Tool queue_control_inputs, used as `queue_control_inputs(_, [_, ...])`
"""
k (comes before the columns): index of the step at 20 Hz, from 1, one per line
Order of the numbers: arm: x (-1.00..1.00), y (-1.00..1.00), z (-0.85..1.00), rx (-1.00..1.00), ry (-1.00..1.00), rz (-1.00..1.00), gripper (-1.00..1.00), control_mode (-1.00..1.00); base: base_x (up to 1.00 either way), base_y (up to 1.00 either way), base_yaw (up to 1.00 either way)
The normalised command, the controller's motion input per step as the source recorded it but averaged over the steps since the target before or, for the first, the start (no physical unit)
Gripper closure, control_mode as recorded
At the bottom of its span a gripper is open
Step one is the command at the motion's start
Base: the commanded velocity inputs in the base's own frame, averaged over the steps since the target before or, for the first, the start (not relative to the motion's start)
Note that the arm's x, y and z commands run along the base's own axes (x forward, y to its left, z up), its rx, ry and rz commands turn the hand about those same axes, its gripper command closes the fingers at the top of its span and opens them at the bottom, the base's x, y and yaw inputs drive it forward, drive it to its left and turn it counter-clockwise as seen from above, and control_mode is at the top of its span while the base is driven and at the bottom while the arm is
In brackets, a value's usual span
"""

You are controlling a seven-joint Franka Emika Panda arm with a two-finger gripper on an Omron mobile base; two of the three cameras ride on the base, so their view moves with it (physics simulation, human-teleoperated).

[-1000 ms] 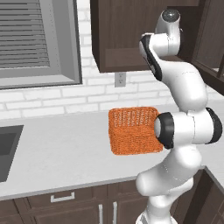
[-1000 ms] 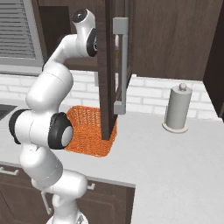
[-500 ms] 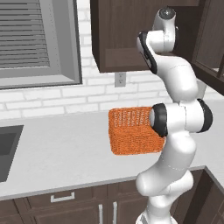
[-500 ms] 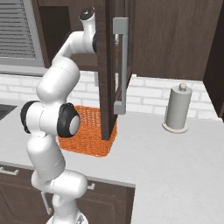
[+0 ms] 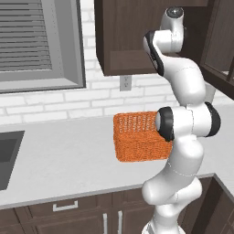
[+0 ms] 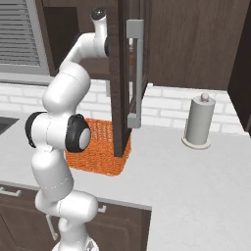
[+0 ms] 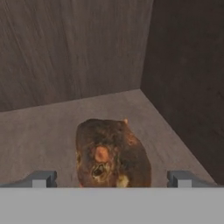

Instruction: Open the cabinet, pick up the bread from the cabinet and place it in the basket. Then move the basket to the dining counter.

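Observation:
The bread (image 7: 111, 153), a dark crusty brown loaf, lies on the wooden shelf inside the cabinet (image 5: 123, 41). My gripper (image 7: 112, 179) is open, with one fingertip on each side of the loaf's near end and a gap to each. The cabinet door (image 6: 122, 98) stands swung out, its silver handle (image 6: 138, 73) facing me, and my arm reaches up past it into the cabinet. The orange wicker basket (image 5: 137, 137) sits below on the pale worktop, behind my arm's elbow; the basket (image 6: 100, 152) looks empty. The dining counter is out of view.
A paper towel roll (image 6: 198, 122) stands on the worktop (image 6: 196, 181) to the right. A sink (image 5: 7, 155) lies at the far left under a window (image 5: 41, 41). The cabinet's back and right walls (image 7: 188, 78) close in around the loaf.
My arm has straightened upward and the elbow has swung in above the basket, with the hand a little deeper in the cabinet. The jaws have stayed open. The basket has not moved.

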Motion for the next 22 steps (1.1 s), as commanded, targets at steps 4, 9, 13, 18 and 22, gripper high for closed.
queue_control_inputs(4, [0.04,-0.02,-0.21,0.0,0.0,0.0,-1.0,-1.0,0.0,0.0,0.0])
queue_control_inputs(9, [0.15,-0.15,-0.14,0.0,0.0,0.0,-1.0,-1.0,0.0,0.0,0.0])
queue_control_inputs(13, [0.19,-0.04,-0.06,0.0,0.0,0.0,-1.0,-1.0,0.0,0.0,0.0])
queue_control_inputs(18, [0.17,0.0,0.0,0.0,0.0,0.0,-1.0,-1.0,0.0,0.0,0.0])
queue_control_inputs(22, [0.18,0.0,0.0,0.0,0.0,0.0,-1.0,-1.0,0.0,0.0,0.0])
